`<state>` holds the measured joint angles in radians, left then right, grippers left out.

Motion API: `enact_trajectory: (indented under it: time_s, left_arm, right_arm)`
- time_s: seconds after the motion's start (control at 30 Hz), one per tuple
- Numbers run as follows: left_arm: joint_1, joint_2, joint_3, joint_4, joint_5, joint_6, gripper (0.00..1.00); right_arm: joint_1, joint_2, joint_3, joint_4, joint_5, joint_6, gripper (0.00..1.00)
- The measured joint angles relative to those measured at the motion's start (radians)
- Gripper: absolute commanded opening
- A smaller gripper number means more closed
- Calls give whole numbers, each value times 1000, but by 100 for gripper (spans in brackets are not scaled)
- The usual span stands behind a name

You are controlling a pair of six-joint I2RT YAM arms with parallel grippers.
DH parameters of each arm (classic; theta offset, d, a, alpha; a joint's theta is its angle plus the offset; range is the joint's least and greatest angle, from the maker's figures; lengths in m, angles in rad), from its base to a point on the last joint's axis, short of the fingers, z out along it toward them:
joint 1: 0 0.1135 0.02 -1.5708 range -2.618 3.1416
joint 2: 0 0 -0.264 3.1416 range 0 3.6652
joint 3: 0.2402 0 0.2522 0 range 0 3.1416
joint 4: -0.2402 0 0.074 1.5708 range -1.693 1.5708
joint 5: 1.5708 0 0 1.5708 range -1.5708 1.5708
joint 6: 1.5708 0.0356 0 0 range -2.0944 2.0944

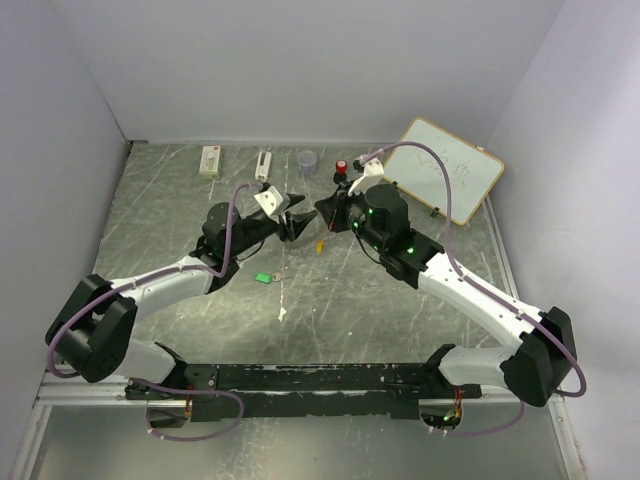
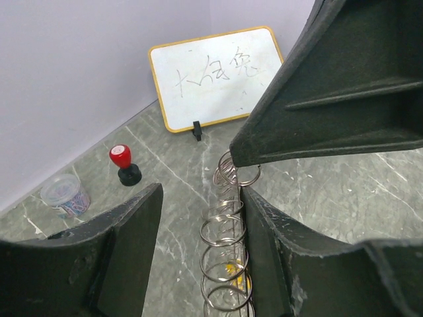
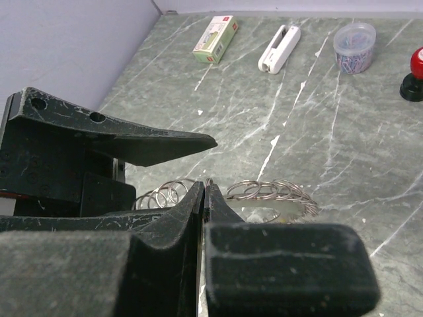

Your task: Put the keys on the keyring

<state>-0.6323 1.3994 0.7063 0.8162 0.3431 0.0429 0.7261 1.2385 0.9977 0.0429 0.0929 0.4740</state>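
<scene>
The keyring [image 2: 225,244] is a silver ring strung with several small wire loops, held up off the table between the two arms. My right gripper [image 3: 205,186] is shut on its rim, and the rest of the keyring [image 3: 271,193] hangs below the tips. My left gripper [image 2: 201,198] stands open around the keyring, which rests against its right finger [image 2: 284,264]. A yellow-headed key [image 2: 234,271] [image 1: 320,244] shows through the loops and hangs below the grippers. The green-headed key [image 1: 262,277] lies on the table near the left arm.
Along the back wall stand a small box [image 1: 210,160], a white stapler [image 1: 263,164], a clear cup of paper clips [image 1: 308,161] and a red-capped black knob [image 1: 342,167]. A whiteboard [image 1: 446,168] leans at the back right.
</scene>
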Motion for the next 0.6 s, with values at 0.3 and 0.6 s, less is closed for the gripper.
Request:
enact_trajectory:
  time_s: [0.3,0.6]
  left_arm:
    - [-3,24,33,-17,1,15,61]
    - [-3,43,44,-29,0,29,61]
  right_arm:
    - [-2,-11,0,0,-16,0,0]
    - [-3,-11,0,-11,-26,0,0]
